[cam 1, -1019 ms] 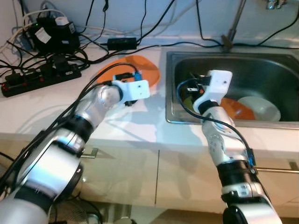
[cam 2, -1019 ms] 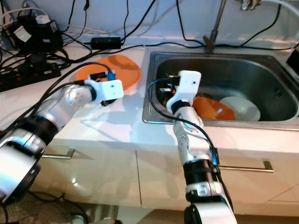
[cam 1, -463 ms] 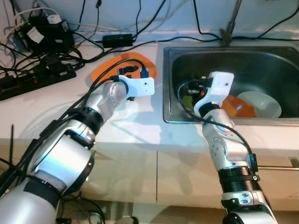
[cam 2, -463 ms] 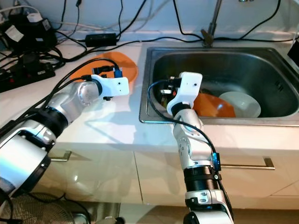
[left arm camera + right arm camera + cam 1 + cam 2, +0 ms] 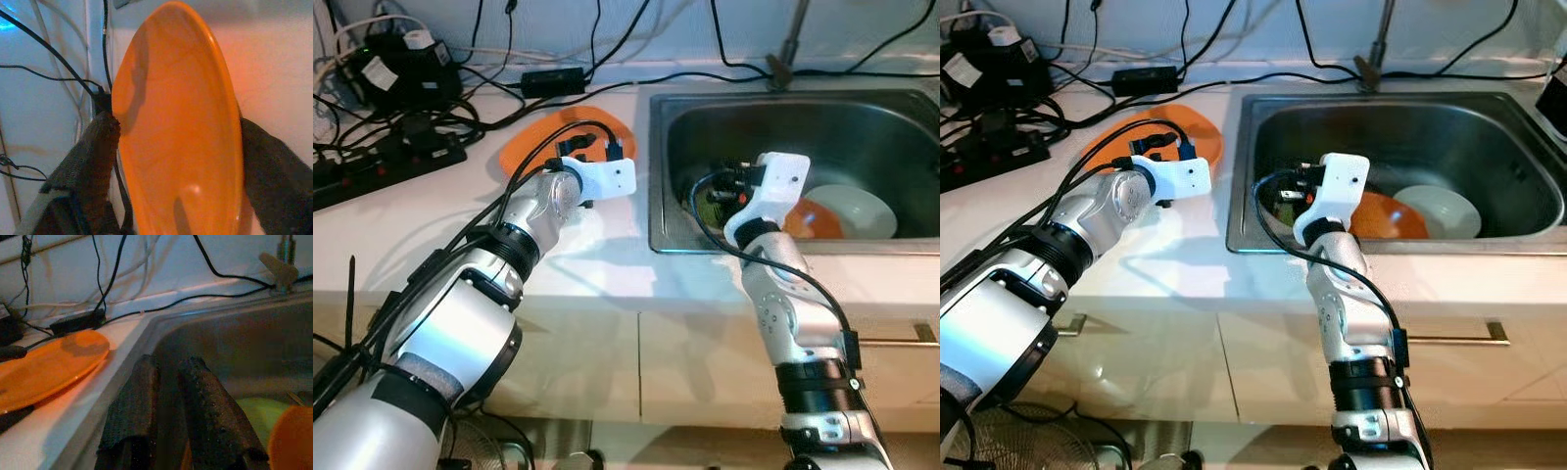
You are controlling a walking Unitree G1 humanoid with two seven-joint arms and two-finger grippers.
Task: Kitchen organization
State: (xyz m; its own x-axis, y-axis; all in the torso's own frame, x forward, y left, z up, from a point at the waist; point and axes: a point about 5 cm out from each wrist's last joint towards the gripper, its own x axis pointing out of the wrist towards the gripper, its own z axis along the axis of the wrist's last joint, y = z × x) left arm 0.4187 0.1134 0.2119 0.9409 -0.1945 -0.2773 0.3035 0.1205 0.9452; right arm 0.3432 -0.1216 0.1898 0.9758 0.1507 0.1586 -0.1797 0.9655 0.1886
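An orange plate [image 5: 524, 149] lies flat on the white counter, left of the steel sink [image 5: 653, 201]. My left gripper [image 5: 590, 149] is over the plate's right part, open, with one black finger [image 5: 95, 161] on each side of the plate [image 5: 176, 147]. My right gripper [image 5: 720, 183] is above the sink's left end, its two fingers [image 5: 139, 406] close together and holding nothing. In the sink lie a second orange plate [image 5: 813, 219], a white bowl [image 5: 858, 208] and a green item [image 5: 709, 211].
A black power strip [image 5: 386, 166], adapters [image 5: 396, 69] and several tangled cables cover the counter's back left. The faucet base [image 5: 780, 69] stands behind the sink. Cabinet fronts with a metal handle [image 5: 1449, 339] lie below the counter edge.
My left gripper has reached further over the counter plate, towards the sink side. The right gripper stays above the sink's left end. The camera has shifted slightly.
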